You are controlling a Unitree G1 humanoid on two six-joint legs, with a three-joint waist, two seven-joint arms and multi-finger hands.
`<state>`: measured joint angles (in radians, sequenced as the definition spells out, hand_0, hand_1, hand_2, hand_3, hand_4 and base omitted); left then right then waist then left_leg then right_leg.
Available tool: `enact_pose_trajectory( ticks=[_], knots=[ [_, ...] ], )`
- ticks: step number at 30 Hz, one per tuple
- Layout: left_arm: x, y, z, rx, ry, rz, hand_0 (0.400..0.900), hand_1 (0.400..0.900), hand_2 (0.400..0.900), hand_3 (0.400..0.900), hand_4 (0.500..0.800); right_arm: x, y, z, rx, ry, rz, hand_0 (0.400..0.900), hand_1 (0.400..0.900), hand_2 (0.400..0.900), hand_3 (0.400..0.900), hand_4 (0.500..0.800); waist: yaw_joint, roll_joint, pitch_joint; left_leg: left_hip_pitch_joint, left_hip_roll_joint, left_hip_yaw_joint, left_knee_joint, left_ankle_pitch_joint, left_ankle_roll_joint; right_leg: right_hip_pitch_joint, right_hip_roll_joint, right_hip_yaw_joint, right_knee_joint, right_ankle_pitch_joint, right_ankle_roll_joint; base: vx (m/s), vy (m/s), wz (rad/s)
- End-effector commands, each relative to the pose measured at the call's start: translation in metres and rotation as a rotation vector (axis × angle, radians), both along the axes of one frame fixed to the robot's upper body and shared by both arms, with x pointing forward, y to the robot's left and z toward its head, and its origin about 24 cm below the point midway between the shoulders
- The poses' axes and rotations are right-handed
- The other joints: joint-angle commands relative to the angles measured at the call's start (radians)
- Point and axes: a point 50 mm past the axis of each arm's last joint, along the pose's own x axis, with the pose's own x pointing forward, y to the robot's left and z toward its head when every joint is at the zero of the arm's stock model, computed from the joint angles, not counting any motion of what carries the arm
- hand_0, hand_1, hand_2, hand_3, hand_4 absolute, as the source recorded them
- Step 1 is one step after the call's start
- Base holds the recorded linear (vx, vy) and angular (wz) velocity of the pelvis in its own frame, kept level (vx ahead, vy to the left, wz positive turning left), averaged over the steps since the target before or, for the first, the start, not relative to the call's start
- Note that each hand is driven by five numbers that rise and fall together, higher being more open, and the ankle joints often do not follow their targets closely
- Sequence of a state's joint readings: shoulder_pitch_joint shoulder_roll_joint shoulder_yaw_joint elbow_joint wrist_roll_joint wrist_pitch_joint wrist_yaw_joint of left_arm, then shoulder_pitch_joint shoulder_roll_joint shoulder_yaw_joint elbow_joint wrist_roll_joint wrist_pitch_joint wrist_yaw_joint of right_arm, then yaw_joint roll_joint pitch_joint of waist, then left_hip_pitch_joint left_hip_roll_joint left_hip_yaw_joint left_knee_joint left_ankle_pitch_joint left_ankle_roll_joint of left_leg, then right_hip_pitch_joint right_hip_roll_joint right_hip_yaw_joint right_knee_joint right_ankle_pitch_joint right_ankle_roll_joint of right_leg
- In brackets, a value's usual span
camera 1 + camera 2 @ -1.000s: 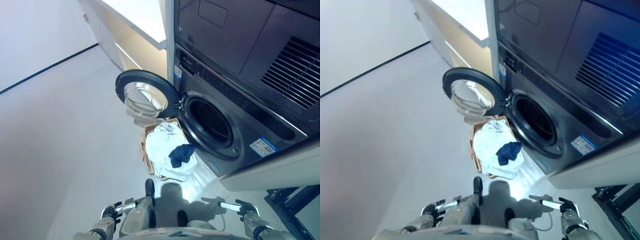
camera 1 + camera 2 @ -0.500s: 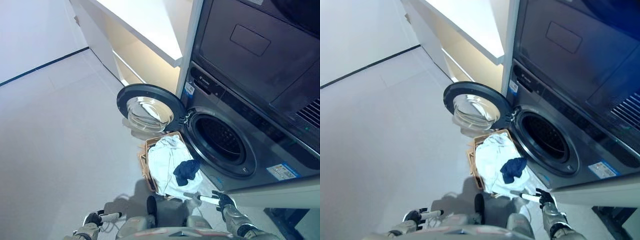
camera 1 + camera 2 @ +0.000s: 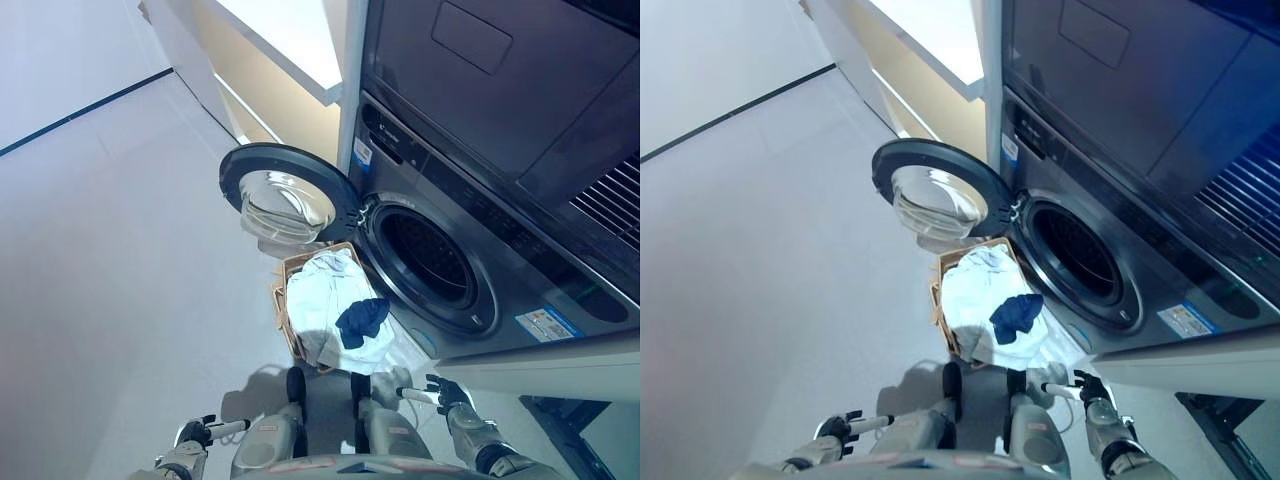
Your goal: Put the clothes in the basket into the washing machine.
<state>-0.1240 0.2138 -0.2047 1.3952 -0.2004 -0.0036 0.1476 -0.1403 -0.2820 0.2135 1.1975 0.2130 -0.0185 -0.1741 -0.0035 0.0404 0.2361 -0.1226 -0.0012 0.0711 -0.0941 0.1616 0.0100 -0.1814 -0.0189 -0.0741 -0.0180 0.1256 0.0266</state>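
- Hovering low at the near right, the right robot hand [image 3: 443, 392] held nothing, its fingers straight and relaxed, one white-tipped finger pointing left toward the basket [image 3: 283, 302].
- The left robot hand [image 3: 197, 433] hung idle at the near left, fingers loosely extended and empty, well apart from the load.
- The clothes, a white garment [image 3: 325, 305] with a dark blue item [image 3: 361, 320] lying on its near right part, sat heaped in the basket on the floor [image 3: 120, 250], just left of the washing machine [image 3: 450, 230] and below its open door [image 3: 280, 195].
- To do the pick-up well, I judge the right robot hand should reach forward and down onto the dark item on top, close round the cloth, then lift it clear of the rim before swinging right to the drum opening [image 3: 425, 258].
- Half a second earlier the view was aimed differently, so the scene sat shifted; the basket and clothes looked undisturbed, and both robot hands stayed low and empty.
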Motion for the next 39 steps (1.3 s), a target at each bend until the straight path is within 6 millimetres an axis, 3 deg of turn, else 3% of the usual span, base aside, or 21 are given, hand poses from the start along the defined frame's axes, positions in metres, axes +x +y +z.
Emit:
enact_pose_trajectory(
  ticks=[1, 4, 7, 11, 16, 21, 27, 32, 36, 39],
  knots=[
    [0.018, -0.003, 0.005, 0.019, -0.067, -0.011, 0.900, 0.900, 0.900, 0.900, 0.800, 0.047, -0.018, 0.032, -0.119, -0.165, 0.086, 0.900, 0.900, 0.900, 0.900, 0.800, 0.010, 0.012, 0.061, -0.130, -0.030, -0.001, 0.192, -0.120, -0.026, -0.175, -0.003, 0.023, 0.290, -0.174, 0.022, -0.03, -0.185, 0.29],
    [0.033, -0.007, 0.009, 0.023, -0.123, -0.034, 0.900, 0.900, 0.900, 0.900, 0.800, 0.083, -0.011, 0.058, -0.190, -0.282, 0.236, 0.900, 0.900, 0.900, 0.900, 0.800, 0.015, 0.019, 0.085, -0.167, -0.034, -0.014, 0.196, -0.106, -0.029, -0.216, -0.003, 0.009, 0.330, -0.188, 0.016, -0.02, -0.136, 0.26],
    [0.043, -0.008, 0.013, 0.037, -0.159, -0.039, 0.900, 0.900, 0.900, 0.900, 0.800, 0.113, -0.016, 0.086, -0.336, -0.358, 0.368, 0.900, 0.900, 0.900, 0.900, 0.800, 0.020, 0.019, 0.103, -0.203, -0.036, -0.017, 0.202, -0.098, -0.029, -0.257, -0.005, 0.002, 0.352, -0.191, 0.016, -0.02, -0.055, 0.14],
    [0.065, -0.008, 0.022, 0.059, -0.239, -0.036, 0.900, 0.900, 0.900, 0.900, 0.800, 0.162, -0.017, 0.138, -0.584, -0.473, 0.537, 0.900, 0.900, 0.900, 0.900, 0.800, 0.030, 0.024, 0.143, -0.285, -0.038, -0.011, 0.247, -0.100, -0.027, -0.341, -0.010, 0.009, 0.403, -0.193, 0.015, -0.03, 0.020, -0.01],
    [0.098, -0.014, 0.038, 0.047, -0.352, -0.012, 0.900, 0.900, 0.900, 0.900, 0.800, 0.192, -0.005, 0.169, -0.692, -0.532, 0.594, 0.900, 0.900, 0.900, 0.900, 0.800, 0.041, 0.029, 0.188, -0.420, -0.047, -0.009, 0.344, -0.121, -0.018, -0.449, -0.022, 0.023, 0.465, -0.200, 0.014, 0.00, 0.079, 0.03],
    [0.119, -0.016, 0.050, 0.048, -0.433, -0.001, 0.900, 0.900, 0.900, 0.900, 0.800, 0.209, -0.007, 0.194, -0.790, -0.574, 0.581, 0.900, 0.900, 0.900, 0.900, 0.800, 0.048, 0.029, 0.212, -0.521, -0.052, -0.006, 0.427, -0.147, -0.011, -0.536, -0.034, 0.028, 0.528, -0.208, 0.012, 0.01, 0.078, 0.09],
    [0.153, -0.026, 0.076, 0.051, -0.593, -0.005, 0.900, 0.900, 0.900, 0.900, 0.800, 0.229, -0.010, 0.242, -1.082, -0.669, 0.571, 0.900, 0.900, 0.900, 0.900, 0.800, 0.066, 0.036, 0.234, -0.724, -0.058, -0.001, 0.612, -0.206, -0.004, -0.717, -0.054, 0.041, 0.673, -0.238, 0.006, -0.01, 0.064, 0.06],
    [0.164, -0.032, 0.085, 0.021, -0.651, 0.010, 0.900, 0.900, 0.900, 0.900, 0.800, 0.238, -0.004, 0.267, -1.104, -0.747, 0.553, 0.900, 0.900, 0.900, 0.900, 0.800, 0.081, 0.046, 0.232, -0.853, -0.059, 0.005, 0.726, -0.242, -0.002, -0.844, -0.065, 0.053, 0.779, -0.265, 0.003, -0.02, 0.040, 0.07],
    [0.158, -0.034, 0.079, -0.003, -0.617, 0.033, 0.900, 0.900, 0.900, 0.900, 0.800, 0.241, 0.004, 0.266, -1.079, -0.762, 0.571, 0.900, 0.900, 0.900, 0.900, 0.800, 0.090, 0.048, 0.225, -0.946, -0.065, 0.007, 0.802, -0.266, 0.005, -0.936, -0.075, 0.060, 0.854, -0.288, -0.003, 0.00, 0.032, 0.09],
    [0.152, -0.033, 0.073, -0.006, -0.586, 0.041, 0.900, 0.900, 0.900, 0.900, 0.800, 0.238, 0.015, 0.249, -1.049, -0.729, 0.618, 0.900, 0.900, 0.900, 0.900, 0.800, 0.093, 0.046, 0.224, -0.988, -0.071, 0.009, 0.846, -0.277, 0.008, -0.977, -0.076, 0.063, 0.893, -0.302, -0.007, 0.00, 0.021, 0.02]
  ],
)
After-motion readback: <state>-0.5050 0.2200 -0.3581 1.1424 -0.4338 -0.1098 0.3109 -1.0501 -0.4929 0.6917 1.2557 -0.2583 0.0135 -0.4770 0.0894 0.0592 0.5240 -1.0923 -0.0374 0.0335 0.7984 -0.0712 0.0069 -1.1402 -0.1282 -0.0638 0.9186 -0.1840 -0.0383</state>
